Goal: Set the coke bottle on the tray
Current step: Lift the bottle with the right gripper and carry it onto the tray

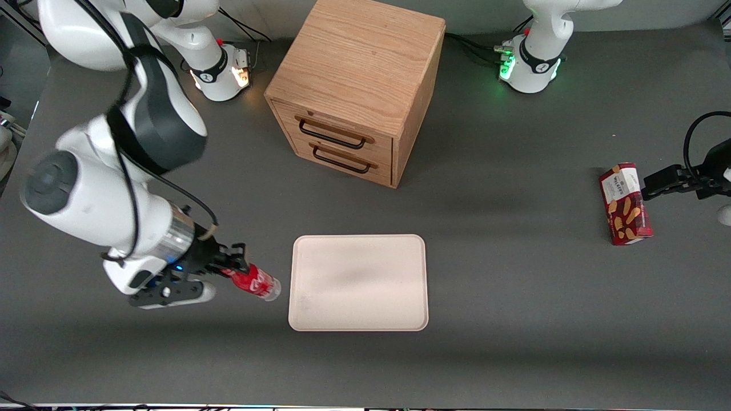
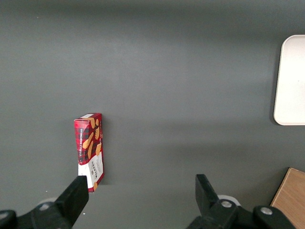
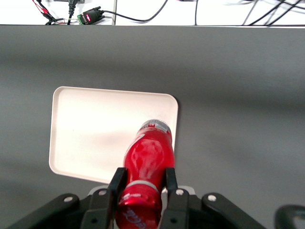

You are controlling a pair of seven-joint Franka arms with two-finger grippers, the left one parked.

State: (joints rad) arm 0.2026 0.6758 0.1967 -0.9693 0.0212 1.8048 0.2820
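Observation:
The coke bottle [image 1: 255, 281] [image 3: 147, 162], red with white lettering and a clear base, hangs nearly upright above the table. My gripper [image 1: 231, 269] [image 3: 143, 180] is shut on its neck just below the red cap, both fingers pressed against it. The bottle's clear base points down toward the tray [image 1: 358, 282] [image 3: 95, 129], a pale cream-pink flat rectangle with a low rim. In the front view the base is just short of the tray's edge, on the working arm's side. Nothing lies on the tray.
A wooden drawer cabinet [image 1: 357, 85] with two dark handles stands farther from the front camera than the tray. A red snack box [image 1: 625, 204] [image 2: 89, 148] lies toward the parked arm's end of the table.

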